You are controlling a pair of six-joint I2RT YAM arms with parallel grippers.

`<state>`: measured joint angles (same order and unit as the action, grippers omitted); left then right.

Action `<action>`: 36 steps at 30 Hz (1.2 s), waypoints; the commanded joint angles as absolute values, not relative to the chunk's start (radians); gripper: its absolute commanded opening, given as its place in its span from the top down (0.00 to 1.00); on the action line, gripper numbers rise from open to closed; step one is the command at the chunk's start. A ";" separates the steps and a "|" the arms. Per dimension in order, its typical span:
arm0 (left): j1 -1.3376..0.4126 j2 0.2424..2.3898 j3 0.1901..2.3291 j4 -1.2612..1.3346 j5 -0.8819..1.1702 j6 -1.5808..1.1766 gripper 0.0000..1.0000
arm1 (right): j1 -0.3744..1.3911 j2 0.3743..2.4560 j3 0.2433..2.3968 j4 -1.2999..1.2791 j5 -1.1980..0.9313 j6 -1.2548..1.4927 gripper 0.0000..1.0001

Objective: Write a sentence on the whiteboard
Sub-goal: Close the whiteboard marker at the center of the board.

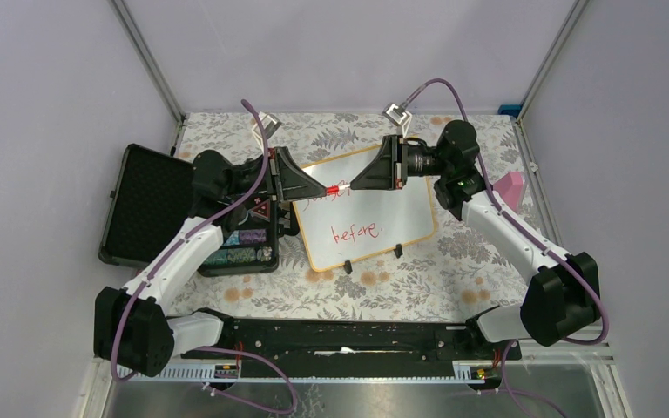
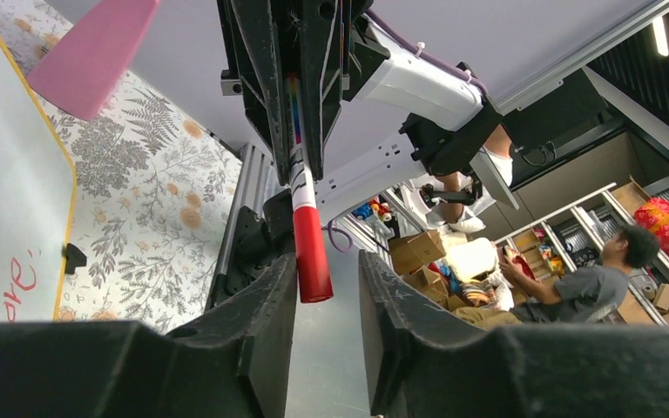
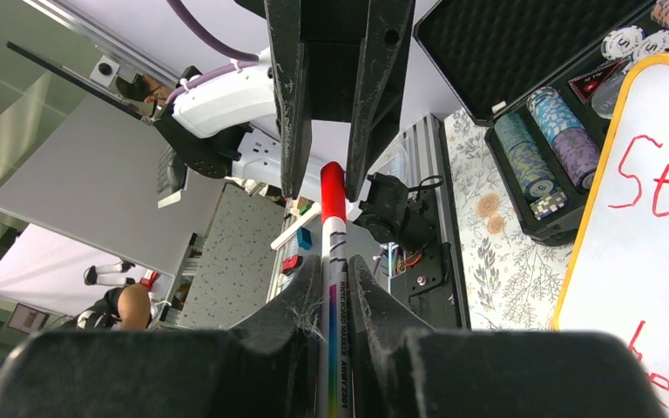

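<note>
Whiteboard: flat on floral surface, mid-workspace, just beside chip case; red lettering on its face.
Marker: level above board's far-left corner, red cap toward left arm.
Right jaws: clamped on marker barrel.
Left jaws: narrowly parted around cap, apparently not pinching.
Handling: probably light, stiff, glossy; could skid under pen pressure; best steadied by plastic frame, not written face.

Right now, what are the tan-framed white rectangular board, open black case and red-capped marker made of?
White board: smooth glossy panel carrying red ink; tan frame, likely plastic.
Black case: hard shell, maybe plastic; dimpled foam lid lining.
Marker: glossy plastic-looking barrel, red cap.
</note>
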<state>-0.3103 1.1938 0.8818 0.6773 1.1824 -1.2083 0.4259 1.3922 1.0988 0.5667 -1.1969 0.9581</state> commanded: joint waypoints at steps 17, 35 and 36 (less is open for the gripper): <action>-0.333 1.220 0.930 0.623 1.155 -1.126 1.00 | 0.467 1.397 1.134 0.502 -1.171 0.871 1.00; -0.365 1.268 0.951 0.703 1.135 -1.152 1.00 | 0.601 1.455 1.165 0.406 -1.160 0.790 1.00; -0.365 1.269 0.951 0.705 1.135 -1.152 1.00 | 0.603 1.458 1.164 0.409 -1.162 0.791 1.00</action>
